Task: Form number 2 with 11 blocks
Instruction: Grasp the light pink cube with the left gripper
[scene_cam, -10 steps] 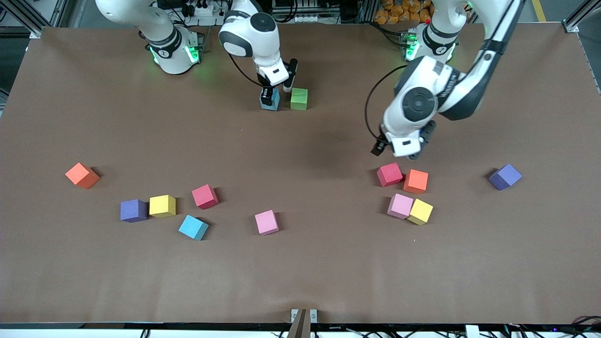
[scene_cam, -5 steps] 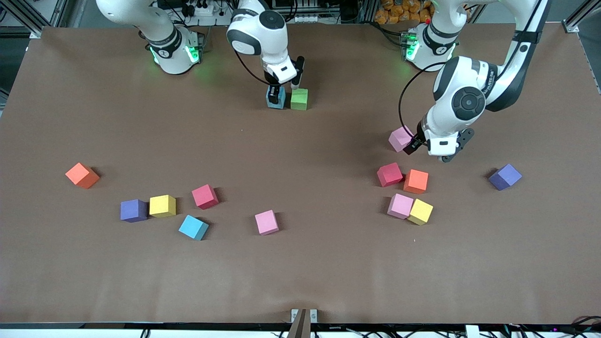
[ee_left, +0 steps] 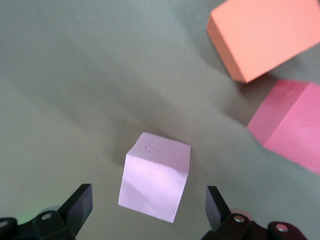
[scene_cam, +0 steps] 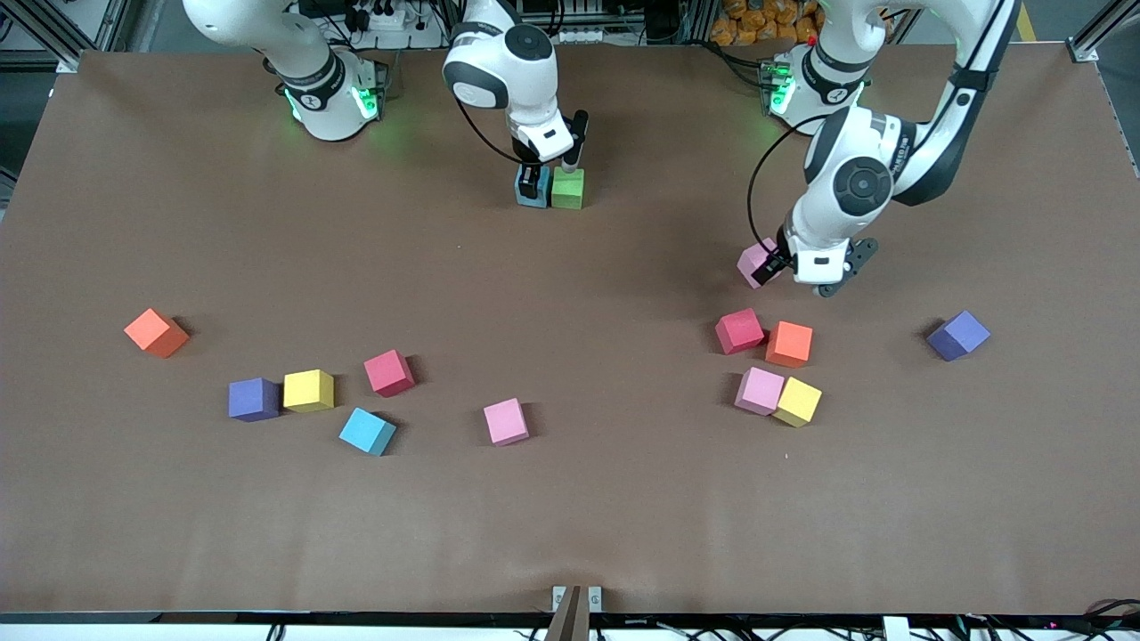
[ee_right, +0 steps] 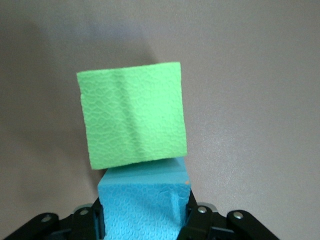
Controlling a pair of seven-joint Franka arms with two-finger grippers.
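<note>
My right gripper [scene_cam: 534, 178] is shut on a light blue block [scene_cam: 533, 190] [ee_right: 142, 200], held right against a green block [scene_cam: 567, 188] [ee_right: 132, 120] close to the robots' bases. My left gripper [scene_cam: 803, 276] [ee_left: 148, 202] is open and low over a pink block [scene_cam: 753, 263] [ee_left: 156, 182]. Its fingers [ee_left: 80, 200] are still above the block without touching it. Loose blocks nearer the camera: red [scene_cam: 739, 330], orange [scene_cam: 789, 344], pink [scene_cam: 759, 390], yellow [scene_cam: 797, 401], pink [scene_cam: 506, 421], light blue [scene_cam: 366, 432], red [scene_cam: 389, 372], yellow [scene_cam: 308, 390], orange [scene_cam: 156, 333].
Two purple cubes lie on the table, one [scene_cam: 957, 335] toward the left arm's end, one [scene_cam: 253, 399] touching the yellow block toward the right arm's end. The left wrist view shows the orange block [ee_left: 265, 35] and red block [ee_left: 295, 125] close to the pink one.
The right gripper has slid the light blue block up against the green one. The left hand swung off the pink block, uncovering it, then came back with its open fingers above it.
</note>
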